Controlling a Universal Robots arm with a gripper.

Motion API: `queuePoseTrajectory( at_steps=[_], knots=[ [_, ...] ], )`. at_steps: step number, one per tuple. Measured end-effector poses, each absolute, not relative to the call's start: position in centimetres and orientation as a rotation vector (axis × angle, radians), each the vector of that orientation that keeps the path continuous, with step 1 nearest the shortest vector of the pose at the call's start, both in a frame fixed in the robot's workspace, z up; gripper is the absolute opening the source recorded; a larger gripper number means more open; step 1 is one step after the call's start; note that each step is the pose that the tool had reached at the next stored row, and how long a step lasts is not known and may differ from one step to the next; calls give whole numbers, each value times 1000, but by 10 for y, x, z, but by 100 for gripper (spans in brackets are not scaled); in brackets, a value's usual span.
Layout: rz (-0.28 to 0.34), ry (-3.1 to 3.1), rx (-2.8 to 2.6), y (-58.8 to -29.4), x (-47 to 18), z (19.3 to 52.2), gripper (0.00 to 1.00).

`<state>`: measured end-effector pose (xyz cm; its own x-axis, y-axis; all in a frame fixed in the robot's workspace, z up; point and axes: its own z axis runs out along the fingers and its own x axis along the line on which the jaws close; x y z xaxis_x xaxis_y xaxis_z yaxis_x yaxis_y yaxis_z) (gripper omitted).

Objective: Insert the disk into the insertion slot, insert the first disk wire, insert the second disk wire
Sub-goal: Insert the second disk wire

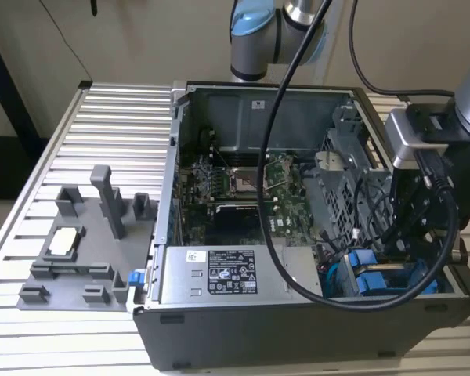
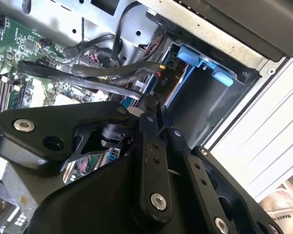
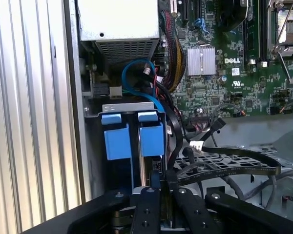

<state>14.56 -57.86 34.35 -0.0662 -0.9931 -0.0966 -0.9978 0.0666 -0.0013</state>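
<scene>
The disk sits in the insertion slot (image 3: pixel 132 108), the grey drive cage in the corner of the open computer case. Its blue carrier front (image 3: pixel 151 139) stands next to another blue-fronted carrier (image 3: pixel 116 141); both blue fronts (image 1: pixel 370 280) appear in the exterior view too. My gripper (image 3: pixel 157 184) hangs just behind the disk's carrier. Its fingers (image 2: pixel 147 122) are shut, and a flat black disk wire (image 2: pixel 97 73) runs up to their tips. In the exterior view the gripper (image 1: pixel 401 244) is low inside the case, on the exterior view's right, partly hidden by black cables.
The power supply (image 1: pixel 235 274) and green motherboard (image 1: pixel 243 188) lie beside the cage. A perforated grey metal panel (image 3: pixel 219 161) with loose black cables is close to the fingers. A blue cable (image 3: pixel 136 73) loops above the carriers. A grey fixture (image 1: pixel 78 251) stands on the slatted table.
</scene>
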Motion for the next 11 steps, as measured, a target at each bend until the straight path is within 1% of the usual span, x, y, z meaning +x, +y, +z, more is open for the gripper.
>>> queuePoseTrajectory(
  at_steps=[11],
  knots=[
    [105, 2228, -2107, -579, 148, 338, 16]
  ],
)
